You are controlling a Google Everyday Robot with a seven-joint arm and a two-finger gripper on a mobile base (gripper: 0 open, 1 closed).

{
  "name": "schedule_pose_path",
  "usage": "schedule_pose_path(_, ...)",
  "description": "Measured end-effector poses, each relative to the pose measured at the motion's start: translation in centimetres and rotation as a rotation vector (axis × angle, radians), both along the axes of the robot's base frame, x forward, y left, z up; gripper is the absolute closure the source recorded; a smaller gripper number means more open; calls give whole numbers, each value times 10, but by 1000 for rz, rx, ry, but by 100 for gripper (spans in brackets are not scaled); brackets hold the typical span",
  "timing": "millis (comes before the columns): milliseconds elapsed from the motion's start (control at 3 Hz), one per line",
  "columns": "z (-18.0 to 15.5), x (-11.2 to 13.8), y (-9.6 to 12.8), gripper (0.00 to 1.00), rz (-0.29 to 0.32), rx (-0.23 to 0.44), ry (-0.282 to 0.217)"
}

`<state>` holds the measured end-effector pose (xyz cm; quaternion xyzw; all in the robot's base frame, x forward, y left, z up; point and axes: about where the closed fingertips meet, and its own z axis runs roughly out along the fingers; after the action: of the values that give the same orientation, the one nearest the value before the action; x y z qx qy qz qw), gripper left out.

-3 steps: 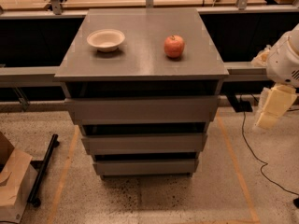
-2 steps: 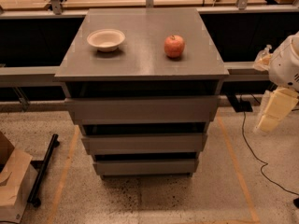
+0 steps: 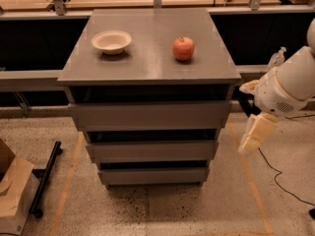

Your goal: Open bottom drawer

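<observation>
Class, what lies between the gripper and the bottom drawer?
Camera view: only speckled floor with an orange tape line, between the gripper right of the cabinet and the bottom drawer.

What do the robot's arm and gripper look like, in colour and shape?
The arm is white, made of thick rounded shells, with a grey seam ring and a small patch of dots on the joint housing. The gripper, right of the cabinet, is pale cream and blocky, narrowing downwards.
</observation>
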<state>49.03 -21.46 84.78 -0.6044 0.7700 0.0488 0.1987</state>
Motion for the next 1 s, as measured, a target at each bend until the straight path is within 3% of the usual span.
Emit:
schedule_pose_path(333, -42, 12, 12, 0, -9, 16, -13)
schedule_pose_path(667, -82, 15, 17, 0, -3, -19, -2)
schedule_pose_path(1000, -134, 10, 16, 0, 3, -74, 56)
